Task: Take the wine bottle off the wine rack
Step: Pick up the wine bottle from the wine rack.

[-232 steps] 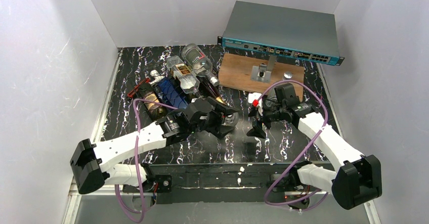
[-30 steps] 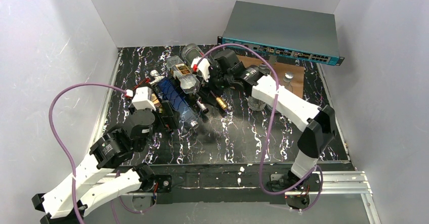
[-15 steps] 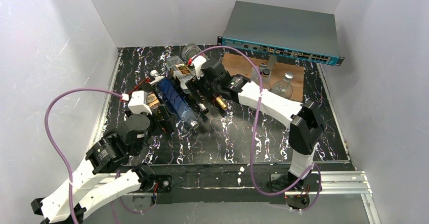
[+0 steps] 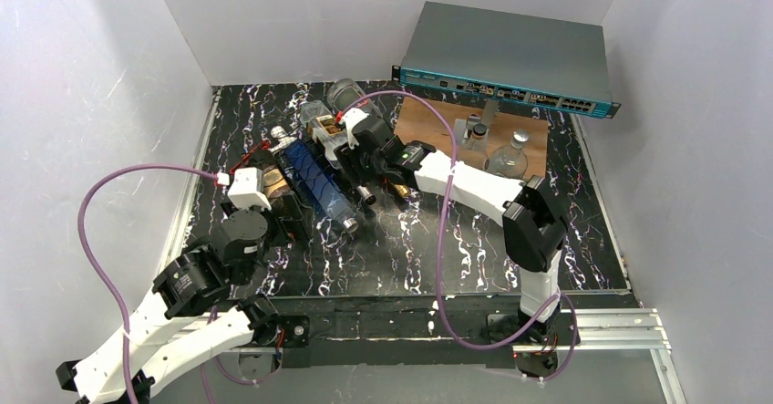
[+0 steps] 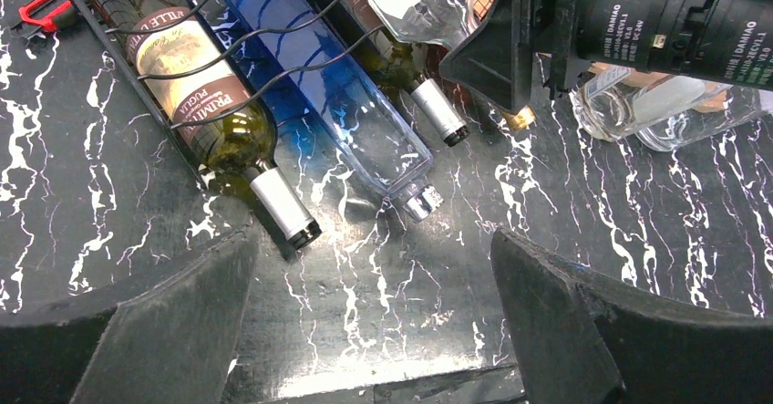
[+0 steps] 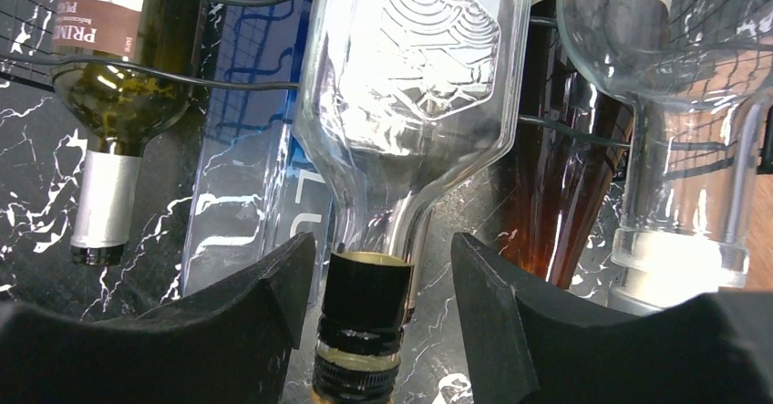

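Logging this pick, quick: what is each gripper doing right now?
Left gripper: open, holding nothing.
Right gripper: closing, jaws either side of the clear bottle's capped neck, not yet gripping.

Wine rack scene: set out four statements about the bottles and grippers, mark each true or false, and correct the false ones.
1. The right gripper straddles a black bottle cap. True.
2. The left gripper grips the blue bottle. False: it hangs open over the table, holding nothing.
3. The blue bottle lies beside the labelled wine bottle. True.
4. Bottles stand upright in the wine rack. False: they lie on their sides.
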`<move>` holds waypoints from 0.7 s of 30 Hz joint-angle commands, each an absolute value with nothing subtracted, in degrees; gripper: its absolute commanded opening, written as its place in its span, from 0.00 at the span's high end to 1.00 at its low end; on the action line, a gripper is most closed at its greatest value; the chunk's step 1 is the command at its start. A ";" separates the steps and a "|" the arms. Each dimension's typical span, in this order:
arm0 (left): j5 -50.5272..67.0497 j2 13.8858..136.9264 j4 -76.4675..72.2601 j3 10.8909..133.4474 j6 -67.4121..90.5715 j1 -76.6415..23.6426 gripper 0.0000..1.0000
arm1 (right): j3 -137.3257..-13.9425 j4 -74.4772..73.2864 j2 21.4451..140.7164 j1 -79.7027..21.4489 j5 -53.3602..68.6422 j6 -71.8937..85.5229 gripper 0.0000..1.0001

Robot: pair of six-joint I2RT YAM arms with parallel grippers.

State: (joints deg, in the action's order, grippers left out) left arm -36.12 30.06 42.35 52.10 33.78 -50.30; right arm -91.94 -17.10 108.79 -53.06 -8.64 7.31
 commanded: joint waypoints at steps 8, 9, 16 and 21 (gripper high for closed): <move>-38.26 30.58 41.22 51.09 33.02 -50.01 0.02 | -93.55 -13.63 110.19 -53.35 -11.16 9.32 0.40; -38.25 30.51 41.22 51.07 33.09 -50.01 0.02 | -93.72 -13.62 110.33 -53.35 -11.43 9.32 0.40; -38.04 30.58 41.22 51.14 33.47 -50.01 0.02 | -94.12 -13.41 110.93 -53.35 -11.90 9.49 0.45; -37.96 30.74 41.16 50.98 33.57 -50.01 0.02 | -94.35 -13.36 110.90 -53.35 -12.12 9.40 0.49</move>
State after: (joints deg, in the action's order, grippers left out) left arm -36.27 30.65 41.85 51.35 33.45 -50.30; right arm -92.03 -16.01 110.43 -53.23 -10.48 8.91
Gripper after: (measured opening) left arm 0.983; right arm 0.521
